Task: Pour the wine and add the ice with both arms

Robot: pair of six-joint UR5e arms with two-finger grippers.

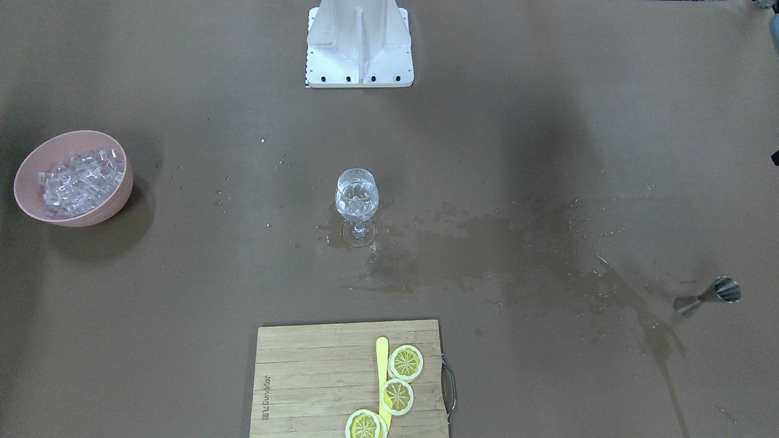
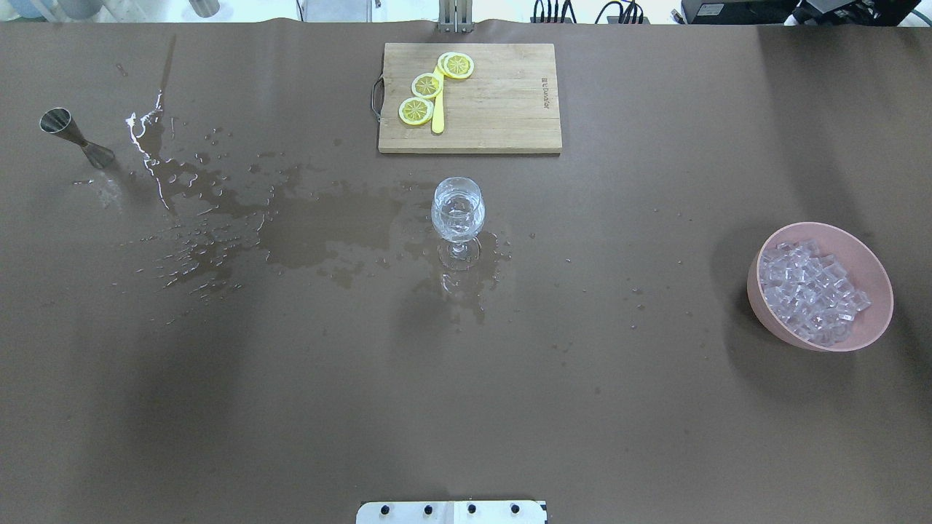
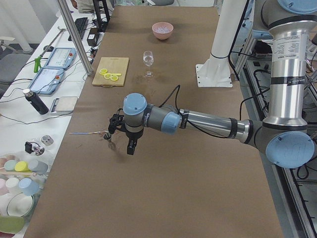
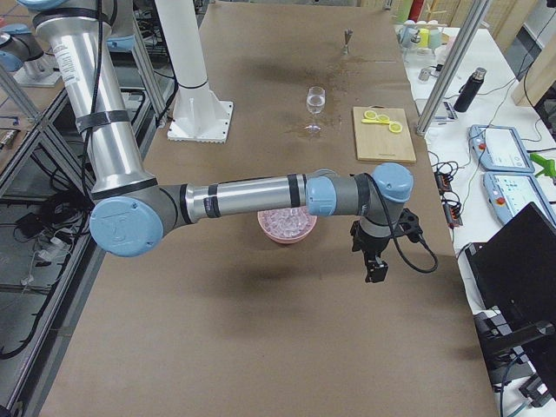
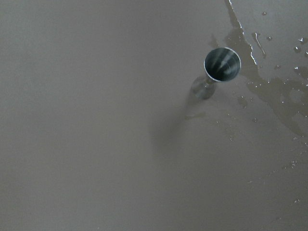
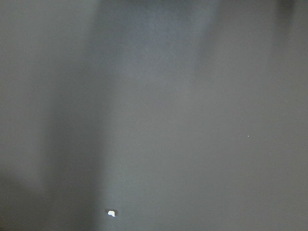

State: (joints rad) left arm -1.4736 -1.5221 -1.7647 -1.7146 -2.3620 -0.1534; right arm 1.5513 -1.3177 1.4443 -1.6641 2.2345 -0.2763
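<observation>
A clear wine glass point(image 1: 356, 198) point(image 2: 457, 211) stands upright mid-table with clear liquid and glassy pieces in its bowl. Wine lies spilled as a wet patch point(image 2: 313, 225) beside it. Ice cubes point(image 1: 79, 179) point(image 2: 808, 291) fill a pink bowl point(image 1: 103, 213) point(image 2: 772, 320). A steel jigger point(image 1: 709, 295) point(image 2: 73, 135) point(image 5: 219, 70) stands empty. My left gripper point(image 3: 130, 146) hangs over the table just beside the jigger; I cannot tell if it is open. My right gripper point(image 4: 375, 268) hangs beyond the bowl point(image 4: 287, 226), holding nothing visible; I cannot tell its state.
A wooden cutting board point(image 1: 304, 377) point(image 2: 502, 109) with lemon slices point(image 1: 397, 395) point(image 2: 427, 85) and a yellow knife lies at the far edge. The white base plate point(image 1: 359, 67) is at the robot's side. Droplets dot the brown table.
</observation>
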